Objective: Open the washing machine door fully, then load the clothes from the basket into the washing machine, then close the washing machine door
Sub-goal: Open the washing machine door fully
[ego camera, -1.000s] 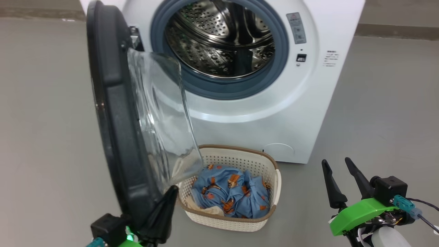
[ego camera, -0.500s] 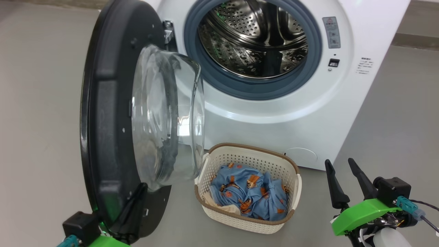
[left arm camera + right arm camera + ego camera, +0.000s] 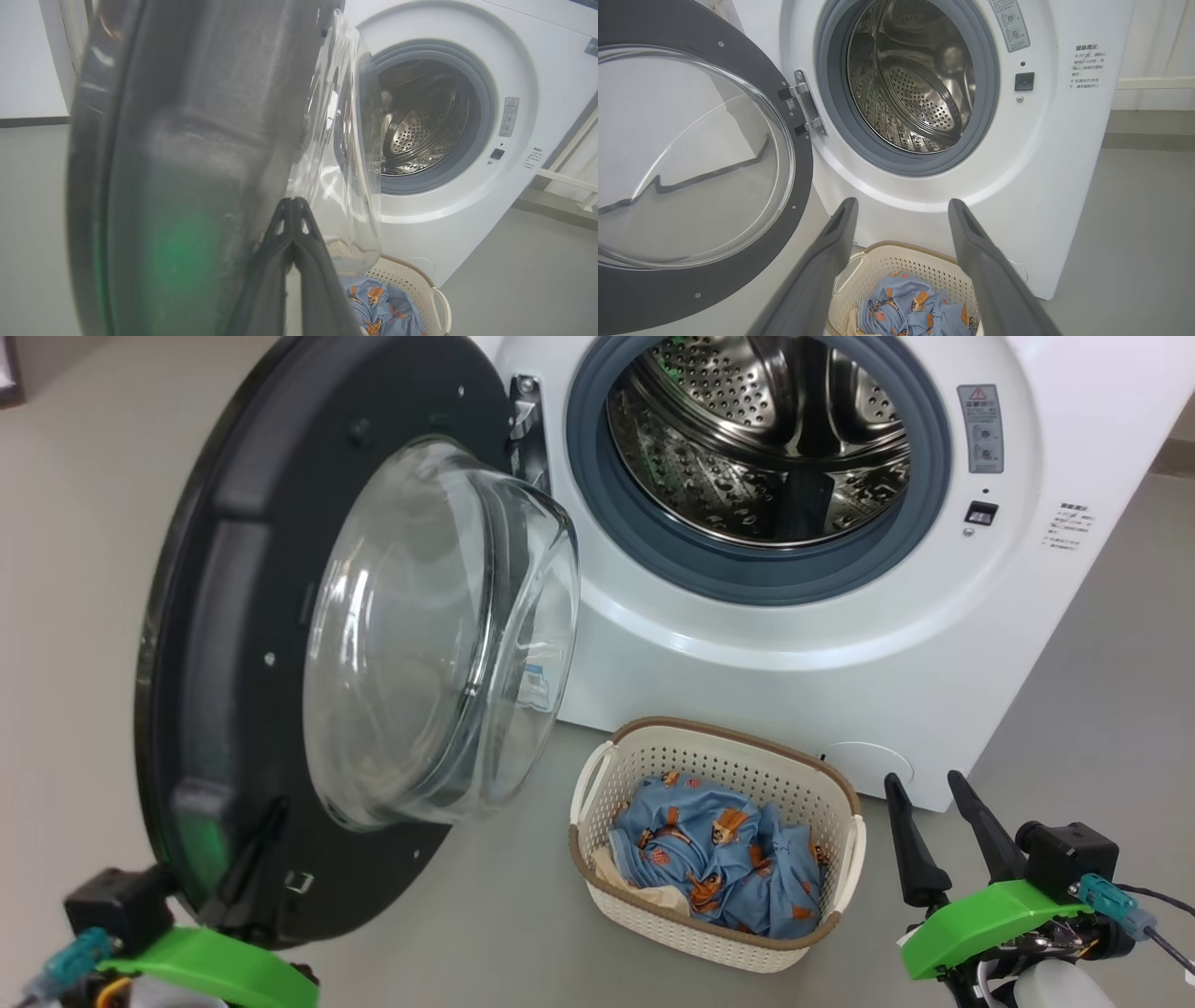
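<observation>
The washing machine (image 3: 840,644) carries a grey label (image 3: 978,427) with a red warning triangle at the upper right of the head view; its pictograms are too small to make out. Below it sits a small black square (image 3: 980,511), and to the right a few lines of print (image 3: 1064,527). The right wrist view brings these lines closer as Chinese characters, too fine to read with certainty, and also shows the steel hinge (image 3: 803,109) with a tiny sticker on it. In the head view a small blue-and-white label (image 3: 537,686) shows through the glass bowl (image 3: 439,635)

The washing machine door (image 3: 233,616) stands swung wide at the left of the head view, the drum (image 3: 756,448) bare inside its grey-blue gasket (image 3: 747,574). The basket (image 3: 728,733) sits on the floor (image 3: 1074,728) at lower centre, just before the machine, with the clothes (image 3: 719,859) bunched inside

The left wrist view shows the left gripper (image 3: 293,203) with fingers pressed together, tips against the door's dark ring. The right gripper (image 3: 922,782), at lower right, has fingers apart, holding nothing, near the basket
</observation>
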`<state>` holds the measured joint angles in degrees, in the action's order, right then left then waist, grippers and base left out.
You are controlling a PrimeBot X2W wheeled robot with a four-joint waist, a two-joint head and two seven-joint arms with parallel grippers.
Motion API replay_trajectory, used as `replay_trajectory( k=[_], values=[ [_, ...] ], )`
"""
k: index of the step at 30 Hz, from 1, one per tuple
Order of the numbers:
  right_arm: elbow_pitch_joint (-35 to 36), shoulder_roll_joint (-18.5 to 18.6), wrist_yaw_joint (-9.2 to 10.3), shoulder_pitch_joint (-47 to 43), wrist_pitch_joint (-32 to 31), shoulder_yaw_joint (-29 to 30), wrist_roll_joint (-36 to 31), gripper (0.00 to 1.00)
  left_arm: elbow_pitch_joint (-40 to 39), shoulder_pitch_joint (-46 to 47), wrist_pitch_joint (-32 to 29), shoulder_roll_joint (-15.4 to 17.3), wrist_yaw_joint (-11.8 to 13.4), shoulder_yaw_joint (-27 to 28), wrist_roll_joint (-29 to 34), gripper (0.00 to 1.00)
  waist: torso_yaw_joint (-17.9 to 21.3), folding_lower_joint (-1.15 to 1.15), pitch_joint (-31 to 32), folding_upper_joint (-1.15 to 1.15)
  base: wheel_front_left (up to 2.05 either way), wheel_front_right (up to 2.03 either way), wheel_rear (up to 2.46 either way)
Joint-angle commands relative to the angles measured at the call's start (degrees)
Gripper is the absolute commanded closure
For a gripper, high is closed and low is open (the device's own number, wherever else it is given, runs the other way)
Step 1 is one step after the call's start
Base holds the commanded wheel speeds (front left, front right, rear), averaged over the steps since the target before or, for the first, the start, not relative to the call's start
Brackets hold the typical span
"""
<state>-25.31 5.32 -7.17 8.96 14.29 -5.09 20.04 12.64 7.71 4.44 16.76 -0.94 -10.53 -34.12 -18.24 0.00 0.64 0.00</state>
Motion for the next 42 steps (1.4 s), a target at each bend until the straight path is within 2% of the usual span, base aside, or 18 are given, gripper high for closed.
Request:
replay_trajectory(
  k=[1,12,28,35,42],
  values=[
    [1.4,0.0,-0.32,1.2,0.7,-0.9,-0.7,0.00,-0.3,3.4,-0.1,2.5,0.7,3.3,-0.7,1.00,-0.5,0.00,-0.5,0.00,0.00,0.00,0.00],
    [1.4,-0.7,-0.32,2.9,0.7,-0.2,-2.2,0.00,9.5,10.8,-0.2,6.1,-0.9,5.9,-2.2,1.00,-2.8,0.00,-3.9,0.00,0.00,0.00,0.00],
    [1.5,-2.1,-0.32,7.1,0.7,1.3,-4.5,0.00,26.8,24.5,1.9,12.5,-5.6,6.3,-3.6,1.00,-4.6,0.00,-9.8,0.00,0.00,0.00,0.00],
    [1.3,-2.4,-0.32,8.5,0.7,1.6,-5.0,0.00,33.8,31.5,1.5,15.0,-6.5,1.9,-4.6,1.00,-4.6,0.00,-11.4,0.00,0.00,0.00,0.00],
    [0.9,-2.4,-0.32,9.3,0.7,1.2,-4.7,0.00,37.9,36.0,0.8,17.5,-6.5,-3.4,-8.5,1.00,-4.0,0.00,-11.9,0.00,0.00,0.00,0.00]
  ],
)
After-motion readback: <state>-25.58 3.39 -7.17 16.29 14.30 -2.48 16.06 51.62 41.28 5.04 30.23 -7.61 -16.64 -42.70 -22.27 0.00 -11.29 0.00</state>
